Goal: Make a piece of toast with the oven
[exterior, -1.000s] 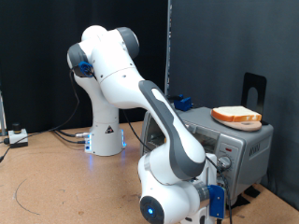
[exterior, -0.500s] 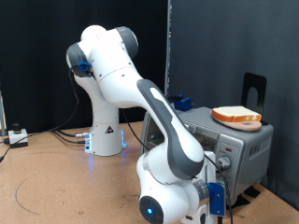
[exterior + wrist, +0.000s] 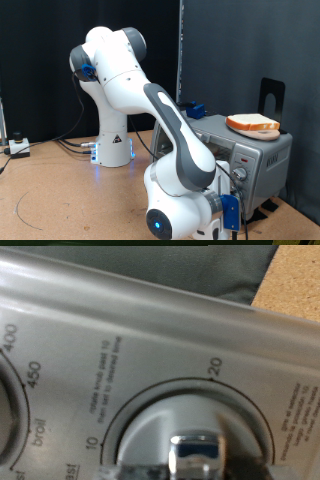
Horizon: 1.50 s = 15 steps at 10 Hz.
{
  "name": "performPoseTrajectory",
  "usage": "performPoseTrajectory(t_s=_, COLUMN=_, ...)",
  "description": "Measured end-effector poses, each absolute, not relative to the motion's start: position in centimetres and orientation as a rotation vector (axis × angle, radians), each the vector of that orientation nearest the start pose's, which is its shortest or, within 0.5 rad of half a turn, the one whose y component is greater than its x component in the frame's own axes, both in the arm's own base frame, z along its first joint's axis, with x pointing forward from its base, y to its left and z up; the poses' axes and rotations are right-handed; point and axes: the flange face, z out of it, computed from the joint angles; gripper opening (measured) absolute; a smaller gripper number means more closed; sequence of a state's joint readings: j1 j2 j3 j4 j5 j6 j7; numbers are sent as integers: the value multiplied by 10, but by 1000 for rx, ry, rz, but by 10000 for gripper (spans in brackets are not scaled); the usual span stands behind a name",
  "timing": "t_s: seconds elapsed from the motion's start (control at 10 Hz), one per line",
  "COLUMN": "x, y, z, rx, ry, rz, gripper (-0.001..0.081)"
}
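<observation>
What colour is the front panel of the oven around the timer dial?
Silver-grey with dark printed numbers, on the oven; the wrist view shows it best.

Brown particle-board counter (image 3: 60, 190) carries the white arm's base (image 3: 113, 150) toward the back and the oven (image 3: 250, 160) at the exterior view's right. Cables (image 3: 72, 143) and a small white box (image 3: 18, 146) lie at the left.

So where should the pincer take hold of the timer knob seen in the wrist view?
Probably on the raised shiny ridge across the middle of the timer knob, one finger on each flat side, coming straight at the oven front panel. The dial around it is low and round, offering little to pinch. The pincer itself is hidden in the exterior view.
</observation>
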<state>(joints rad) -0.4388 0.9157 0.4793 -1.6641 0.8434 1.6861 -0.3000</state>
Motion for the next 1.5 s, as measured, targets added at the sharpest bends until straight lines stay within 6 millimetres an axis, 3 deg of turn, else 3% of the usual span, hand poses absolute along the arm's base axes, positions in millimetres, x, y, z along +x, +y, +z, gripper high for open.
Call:
performPoseTrajectory(t_s=0.1, x=604, y=75, z=138, rx=-1785, ry=168, rz=668, gripper=93)
performPoseTrajectory(t_s=0.4, x=605, y=75, z=139, rx=-1809, ry=139, rz=641, gripper=93)
performPoseTrajectory(t_s=0.8, x=599, y=79, z=161, rx=-1988, ry=6, rz=421, gripper=93)
performPoseTrajectory(t_s=1.5, x=596, y=80, z=165, rx=-2021, ry=-4, rz=382, gripper=98)
